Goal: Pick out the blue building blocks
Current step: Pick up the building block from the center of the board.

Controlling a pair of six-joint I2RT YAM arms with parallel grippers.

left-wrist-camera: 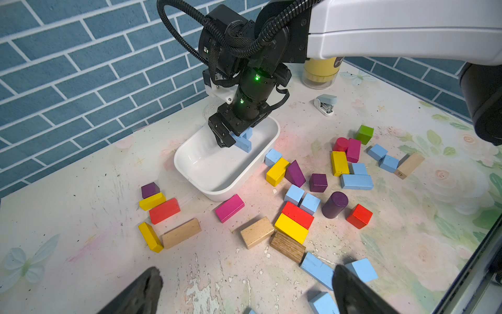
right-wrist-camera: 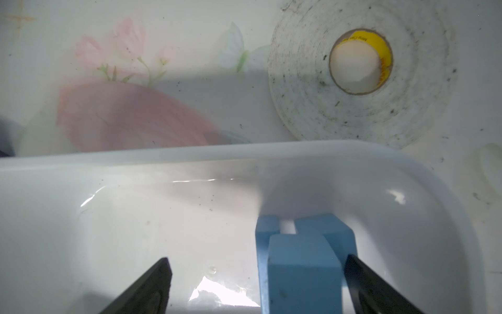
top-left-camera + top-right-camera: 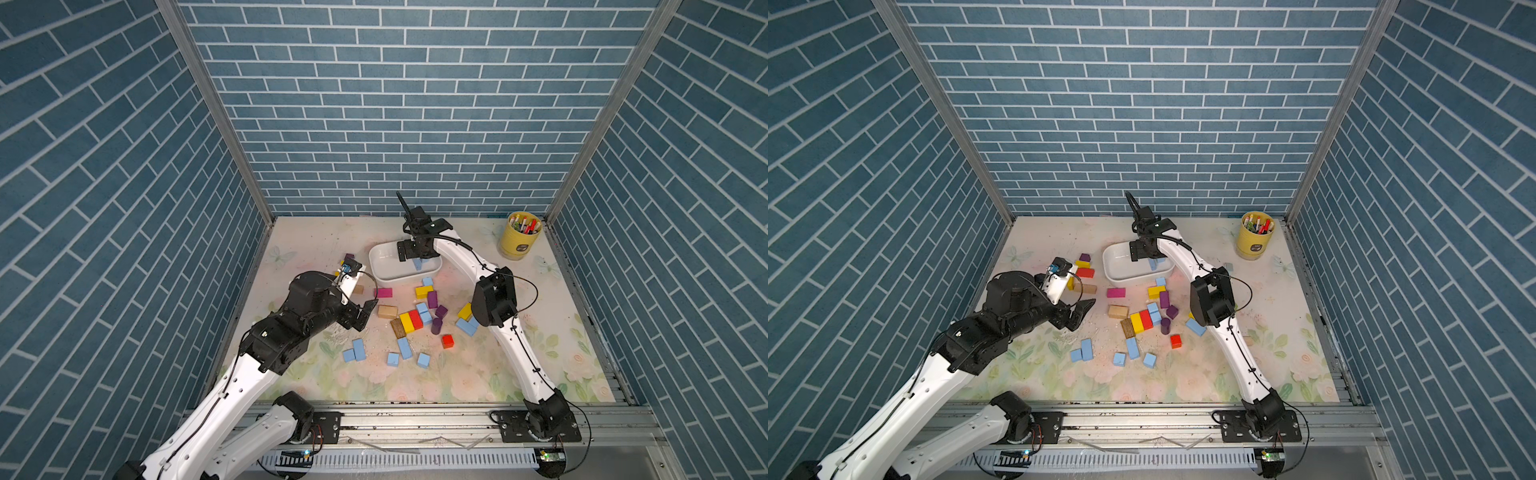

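Note:
Several blue building blocks lie loose on the floral table: a brick (image 3: 358, 349) and cubes (image 3: 392, 359) at the front, and others (image 3: 424, 311) mixed in with the coloured pile. Two or three more blue blocks (image 2: 304, 261) sit inside the white bin (image 3: 376, 266), leaning on each other. Over that bin hangs my right gripper (image 2: 258, 259), open; one finger is close beside the blocks and the other is far off. My left gripper (image 1: 247, 271) is open high above the table and its scattered blocks.
Purple, yellow, red, pink and green blocks and tan wooden blocks (image 3: 387, 311) are scattered beside the bin. A yellow cup of markers (image 3: 519, 237) stands at the back right. A tape roll (image 2: 358, 81) lies behind the bin, and a small stapler (image 1: 326, 104) near the cup.

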